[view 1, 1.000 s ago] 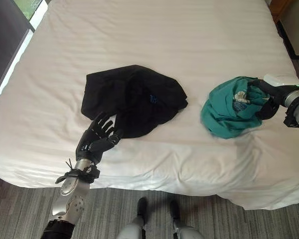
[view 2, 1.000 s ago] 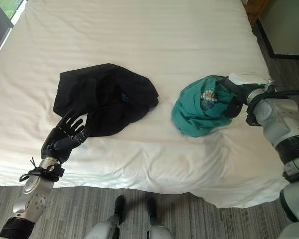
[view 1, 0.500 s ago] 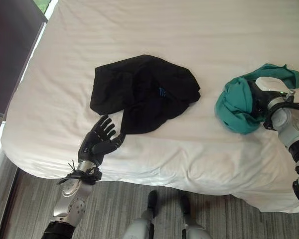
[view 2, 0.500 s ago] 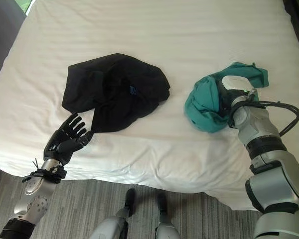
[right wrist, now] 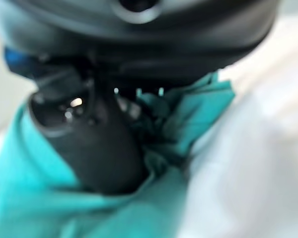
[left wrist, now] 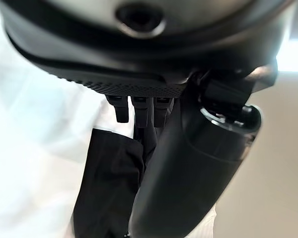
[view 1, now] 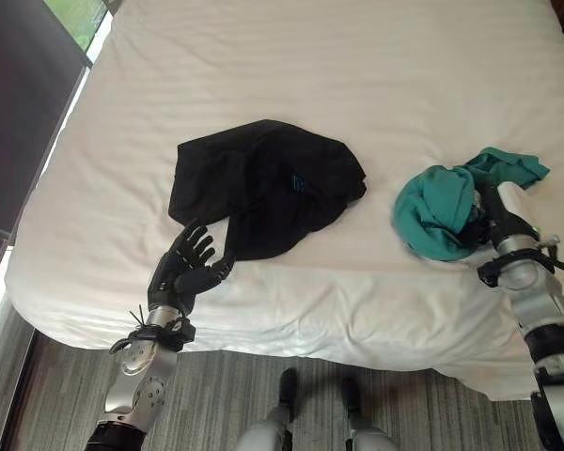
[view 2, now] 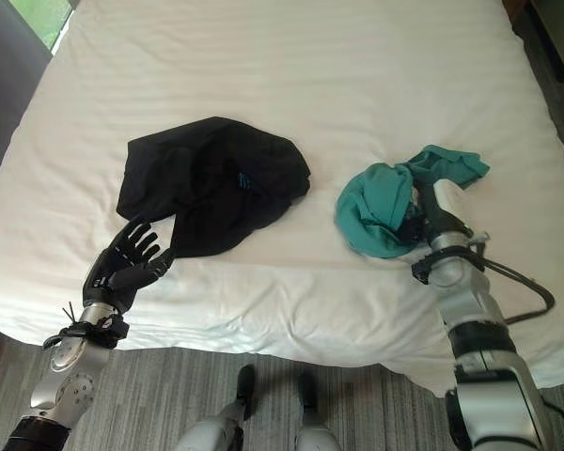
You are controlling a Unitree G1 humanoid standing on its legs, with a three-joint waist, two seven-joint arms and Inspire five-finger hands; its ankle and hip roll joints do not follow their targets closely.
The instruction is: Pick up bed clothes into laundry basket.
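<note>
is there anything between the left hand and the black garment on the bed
Nothing visible. The open left hand sits at the near edge of the black garment, with bare sheet around it.

The big white bed (view 1: pixel 291 66) is wearing a smooth matt cotton-looking sheet with faint woven stripes, rumpling softly near the front edge. The crumpled black cloth garment (view 1: pixel 263 183) is looking soft and matt, pretty much soaking up the light. The bunched teal cloth garment (view 2: pixel 381 207) is showing a slightly smoother, thin knit look. The dark left robot hand (view 1: pixel 186 268) is looking like matt plastic; the right robot hand (view 1: pixel 501 211) is carrying a glossy white cover. The grey floor (view 1: pixel 432 413) is looking like streaky low-pile carpet.
</note>
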